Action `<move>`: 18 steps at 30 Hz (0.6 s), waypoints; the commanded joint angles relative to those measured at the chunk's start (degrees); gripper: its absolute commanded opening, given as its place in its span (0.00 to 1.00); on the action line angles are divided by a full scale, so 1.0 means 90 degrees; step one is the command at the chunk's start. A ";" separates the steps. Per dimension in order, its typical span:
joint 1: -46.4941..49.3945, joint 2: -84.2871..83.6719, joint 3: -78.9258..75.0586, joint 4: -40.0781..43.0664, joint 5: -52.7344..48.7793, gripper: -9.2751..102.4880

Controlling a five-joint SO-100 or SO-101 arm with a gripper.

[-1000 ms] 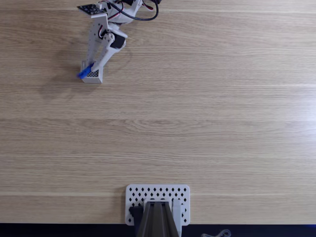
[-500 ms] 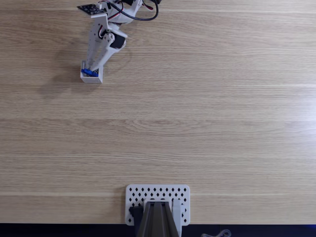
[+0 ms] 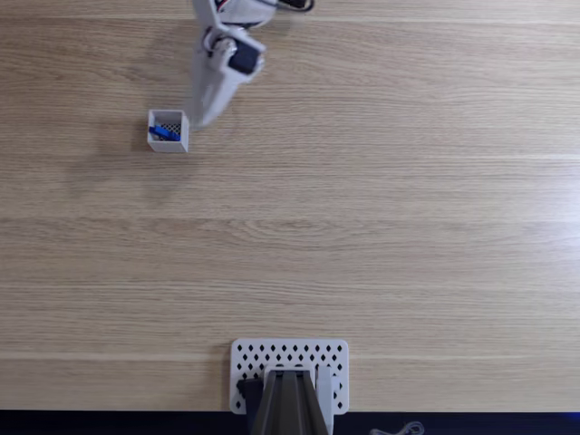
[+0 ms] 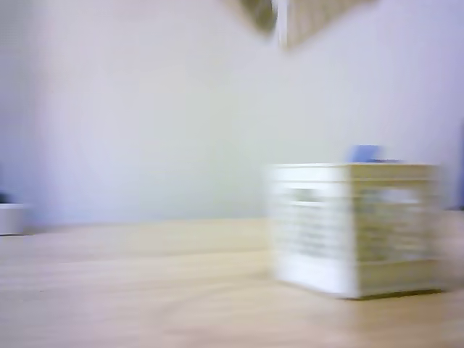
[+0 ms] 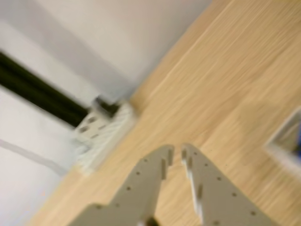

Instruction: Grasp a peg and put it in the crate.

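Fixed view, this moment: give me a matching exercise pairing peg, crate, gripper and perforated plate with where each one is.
Things:
1. peg
2. crate
3. gripper
4. perforated plate

Places:
A. bottom edge of the table, centre
B. lying inside the crate
C. standing on the table, upper left
D. just right of the crate, holding nothing

Pairs: 1-B, 2-C, 3-D, 4-A
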 commanded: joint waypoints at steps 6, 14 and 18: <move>-0.2041 0.3662 0.0352 0.3750 0.2461 0.08; -0.2246 0.6016 0.1396 0.5352 0.5186 0.08; -0.2236 0.6963 0.2002 0.5547 0.5527 0.08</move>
